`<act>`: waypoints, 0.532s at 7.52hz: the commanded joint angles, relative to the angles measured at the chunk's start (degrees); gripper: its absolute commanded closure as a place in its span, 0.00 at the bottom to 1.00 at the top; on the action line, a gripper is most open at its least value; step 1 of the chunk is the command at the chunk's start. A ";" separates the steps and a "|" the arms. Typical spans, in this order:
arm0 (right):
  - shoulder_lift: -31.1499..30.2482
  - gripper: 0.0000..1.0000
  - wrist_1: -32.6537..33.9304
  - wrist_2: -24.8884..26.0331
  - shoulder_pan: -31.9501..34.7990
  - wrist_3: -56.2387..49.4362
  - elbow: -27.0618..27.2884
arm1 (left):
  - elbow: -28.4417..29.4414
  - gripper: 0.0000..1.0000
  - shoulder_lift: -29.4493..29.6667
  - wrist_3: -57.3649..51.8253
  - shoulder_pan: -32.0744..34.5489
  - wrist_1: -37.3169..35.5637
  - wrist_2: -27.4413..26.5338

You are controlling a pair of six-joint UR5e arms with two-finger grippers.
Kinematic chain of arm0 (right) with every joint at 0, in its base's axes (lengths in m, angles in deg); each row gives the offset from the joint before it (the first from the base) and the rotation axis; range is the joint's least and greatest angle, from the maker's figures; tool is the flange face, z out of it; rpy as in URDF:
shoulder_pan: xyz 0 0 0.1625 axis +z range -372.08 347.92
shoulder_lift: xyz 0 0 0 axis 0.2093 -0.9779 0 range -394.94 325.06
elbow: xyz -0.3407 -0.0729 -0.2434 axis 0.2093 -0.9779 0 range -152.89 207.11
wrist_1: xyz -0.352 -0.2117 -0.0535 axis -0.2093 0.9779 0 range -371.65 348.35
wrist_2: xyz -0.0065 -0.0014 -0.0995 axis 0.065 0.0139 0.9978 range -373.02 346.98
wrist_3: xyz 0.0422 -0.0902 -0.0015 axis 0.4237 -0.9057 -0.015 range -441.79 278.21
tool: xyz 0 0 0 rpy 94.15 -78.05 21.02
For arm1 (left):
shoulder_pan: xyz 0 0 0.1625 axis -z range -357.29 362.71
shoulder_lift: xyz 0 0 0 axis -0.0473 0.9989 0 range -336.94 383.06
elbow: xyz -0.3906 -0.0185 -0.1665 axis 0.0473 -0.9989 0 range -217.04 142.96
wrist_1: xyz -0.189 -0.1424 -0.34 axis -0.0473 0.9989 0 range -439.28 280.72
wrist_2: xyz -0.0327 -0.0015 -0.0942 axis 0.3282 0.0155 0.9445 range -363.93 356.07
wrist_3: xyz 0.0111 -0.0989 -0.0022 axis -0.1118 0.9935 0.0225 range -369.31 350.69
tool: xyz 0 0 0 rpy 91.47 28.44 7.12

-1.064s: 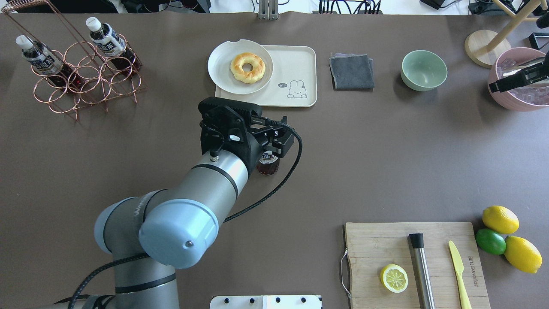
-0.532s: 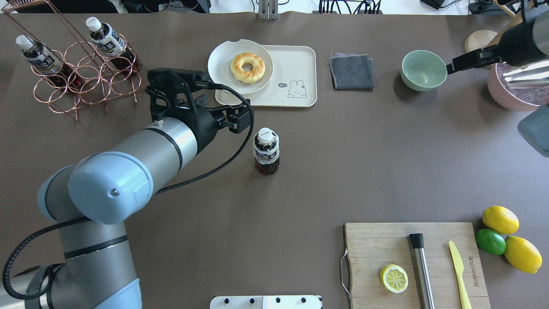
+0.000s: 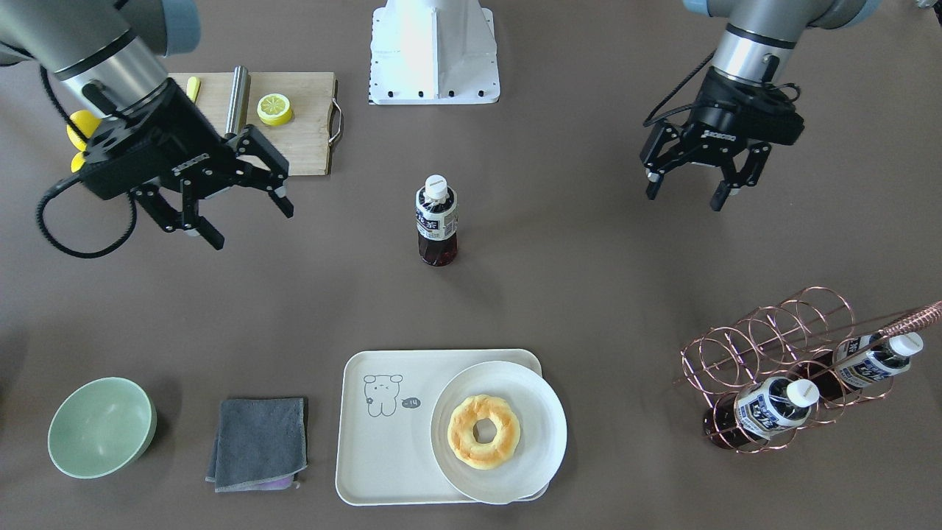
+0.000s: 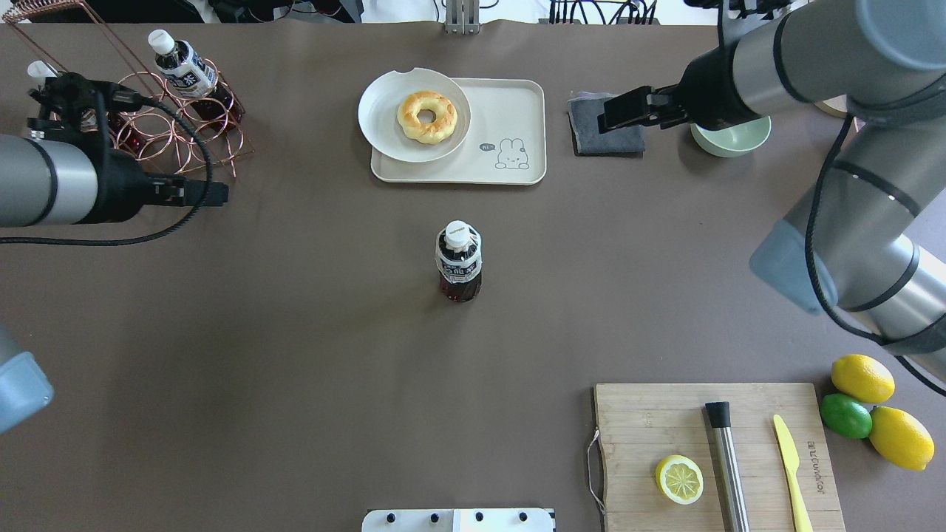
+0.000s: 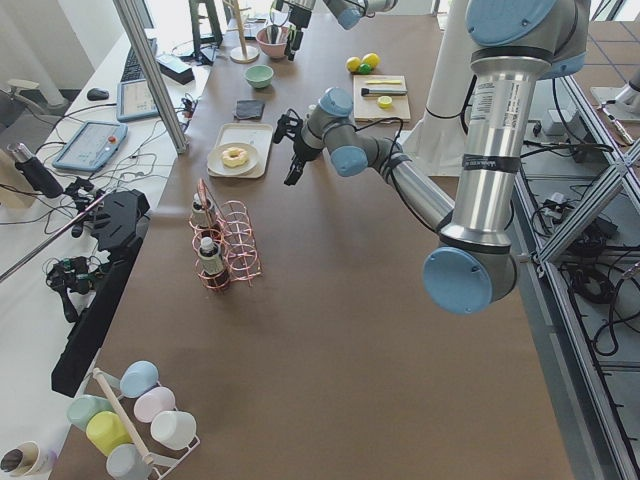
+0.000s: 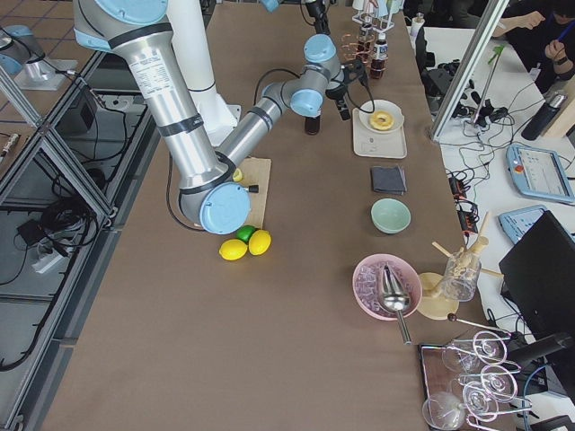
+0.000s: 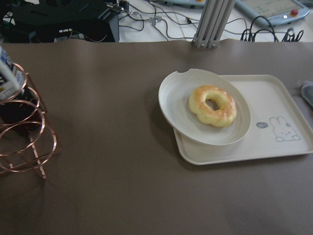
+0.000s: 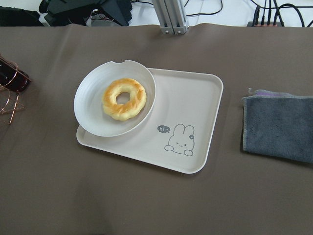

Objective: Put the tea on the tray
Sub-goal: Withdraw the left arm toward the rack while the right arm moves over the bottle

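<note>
The tea (image 4: 458, 260) (image 3: 436, 219) is a small bottle of dark liquid with a white cap. It stands upright and alone on the brown table, nearer the robot than the tray. The cream tray (image 4: 510, 111) (image 3: 375, 449) (image 7: 274, 103) (image 8: 195, 103) has a cartoon drawing on its bare half. My left gripper (image 3: 683, 200) (image 4: 214, 193) hangs open and empty, well off to the bottle's left. My right gripper (image 3: 250, 224) (image 4: 613, 118) is open and empty too, hovering near the grey cloth to the tray's right.
A white plate with a doughnut (image 4: 414, 114) covers the tray's left half. A copper wire rack (image 4: 148, 125) with two more bottles stands far left. A grey cloth (image 3: 257, 442), green bowl (image 3: 99, 427), cutting board (image 4: 709, 451) and lemons with a lime (image 4: 861, 403) sit on the right.
My left gripper left the bottle standing and pulled far back to the left. My right arm swung in from the far right to above the cloth and bowl.
</note>
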 commanded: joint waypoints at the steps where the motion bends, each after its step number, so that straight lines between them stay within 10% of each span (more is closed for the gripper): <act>1: 7.74 0.01 15.23 14.30 -12.69 3.73 6.27 | 0.28 0.01 -11.29 -12.30 8.95 1.85 11.15; 4: 15.17 0.01 25.77 28.55 -22.81 4.89 5.67 | 9.92 0.01 -16.25 -18.48 14.76 14.32 18.71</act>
